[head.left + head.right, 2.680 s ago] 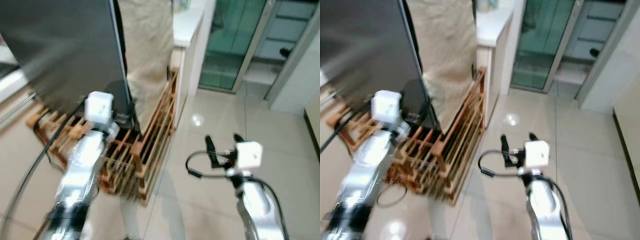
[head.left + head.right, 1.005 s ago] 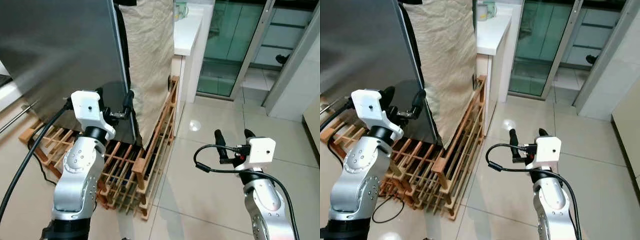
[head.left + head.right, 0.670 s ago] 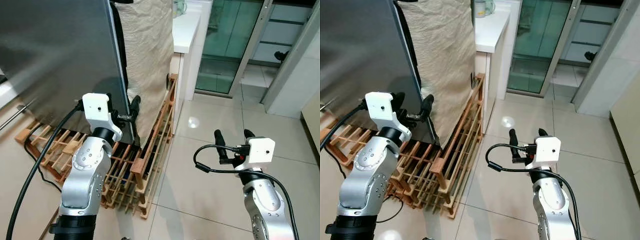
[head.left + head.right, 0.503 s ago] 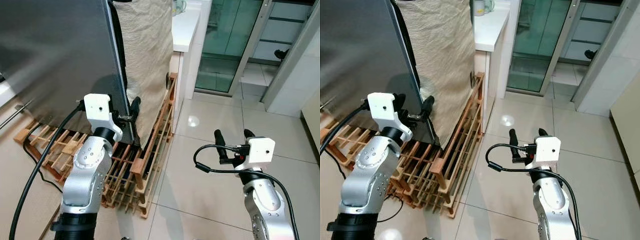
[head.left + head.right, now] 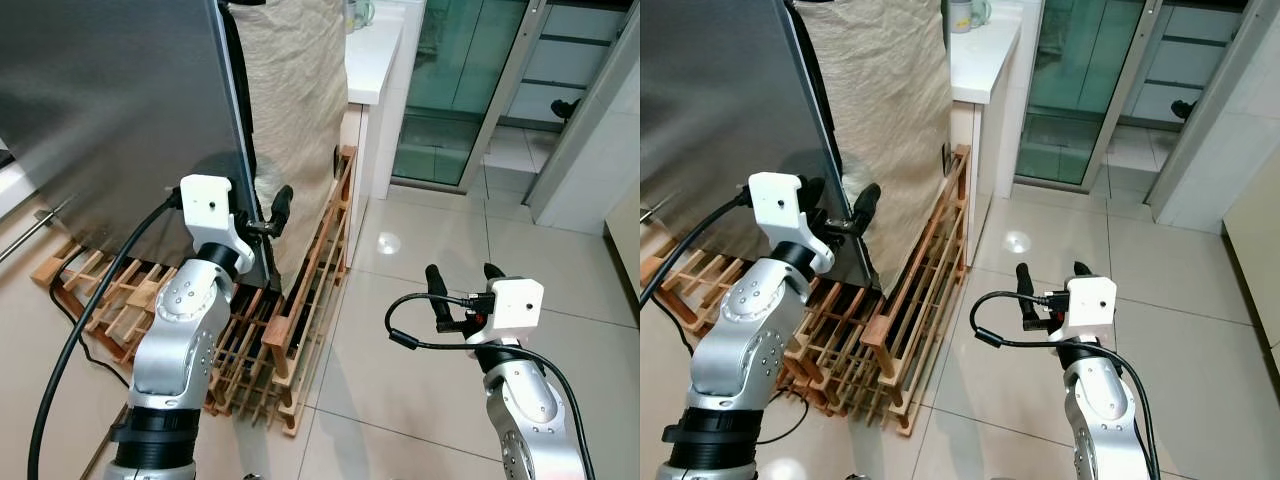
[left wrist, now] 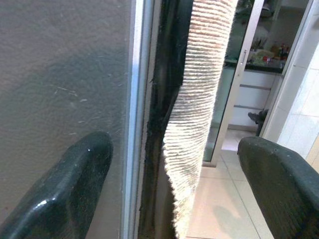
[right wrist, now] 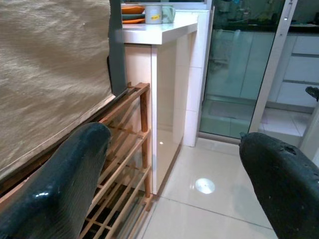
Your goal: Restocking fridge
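The fridge's grey steel door (image 5: 110, 100) fills the left side, its right edge (image 6: 137, 99) running upright. A beige ribbed cloth (image 5: 295, 100) hangs just beyond that edge. My left gripper (image 5: 843, 205) is open at the door's lower edge. In the left wrist view one finger (image 6: 70, 194) lies before the door's face and the other finger (image 6: 284, 184) is past the cloth. My right gripper (image 5: 460, 285) is open over the floor tiles, holding nothing, well to the right of the fridge.
A wooden slatted rack (image 5: 300, 290) lies on the floor under the door and cloth. A white counter (image 5: 375, 50) with a cup (image 5: 960, 15) stands behind. Green glass sliding doors (image 5: 450, 90) are at the back. A black cable (image 5: 60, 340) trails along my left arm.
My left gripper has risen a little at the door's edge by the cloth. The right gripper has barely changed height.
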You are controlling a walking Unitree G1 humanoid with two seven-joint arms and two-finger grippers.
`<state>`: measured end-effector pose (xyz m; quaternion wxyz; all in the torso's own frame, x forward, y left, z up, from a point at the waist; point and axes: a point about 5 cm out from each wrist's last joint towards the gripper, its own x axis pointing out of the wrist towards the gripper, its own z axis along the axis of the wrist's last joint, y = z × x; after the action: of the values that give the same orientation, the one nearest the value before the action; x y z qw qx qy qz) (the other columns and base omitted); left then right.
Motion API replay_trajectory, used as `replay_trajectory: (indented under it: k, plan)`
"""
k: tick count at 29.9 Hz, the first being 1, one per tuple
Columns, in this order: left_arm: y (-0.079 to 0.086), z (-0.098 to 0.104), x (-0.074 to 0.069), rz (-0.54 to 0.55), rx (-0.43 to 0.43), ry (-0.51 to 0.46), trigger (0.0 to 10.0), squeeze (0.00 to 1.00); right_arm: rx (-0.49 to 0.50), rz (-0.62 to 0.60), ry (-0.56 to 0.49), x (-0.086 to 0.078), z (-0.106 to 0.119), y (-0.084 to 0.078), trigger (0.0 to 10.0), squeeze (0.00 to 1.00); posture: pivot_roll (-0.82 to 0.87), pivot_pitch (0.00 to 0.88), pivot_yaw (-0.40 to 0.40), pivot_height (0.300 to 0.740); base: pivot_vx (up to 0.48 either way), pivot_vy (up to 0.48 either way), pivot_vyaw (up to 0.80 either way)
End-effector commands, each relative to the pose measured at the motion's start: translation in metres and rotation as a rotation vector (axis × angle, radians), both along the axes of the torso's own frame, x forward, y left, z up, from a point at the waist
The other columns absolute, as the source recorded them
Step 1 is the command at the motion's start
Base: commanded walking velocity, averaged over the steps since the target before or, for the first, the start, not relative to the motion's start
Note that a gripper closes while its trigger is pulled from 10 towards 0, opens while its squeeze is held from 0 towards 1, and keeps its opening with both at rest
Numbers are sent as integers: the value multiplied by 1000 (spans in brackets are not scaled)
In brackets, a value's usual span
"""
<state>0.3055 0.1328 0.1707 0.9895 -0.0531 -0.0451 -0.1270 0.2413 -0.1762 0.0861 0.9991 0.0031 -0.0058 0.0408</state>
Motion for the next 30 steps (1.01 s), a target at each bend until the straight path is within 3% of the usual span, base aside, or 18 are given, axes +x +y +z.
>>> replay_trajectory:
  k: [1,9,13,23,30]
  plan:
    - [-2,3,5,-15,10,-4,10000,0,-3,3,-25,4,4,1,10000,0,-181,0,55,740,0,0,0]
    - [-11,6,12,-39,-10,-4,10000,0,-1,4,-25,6,2,2,10000,0,-179,0,55,740,0,0,0]
    - [-27,19,16,-93,-79,-21,10000,0,0,14,-28,7,1,5,10000,0,-182,0,62,740,0,0,0]
    - [-24,13,2,-148,-60,3,10000,0,4,19,-23,5,-1,7,10000,0,-178,0,64,740,0,0,0]
    - [-24,15,1,-161,-52,6,10000,0,10,36,-31,8,1,9,10000,0,-177,0,63,740,0,0,0]
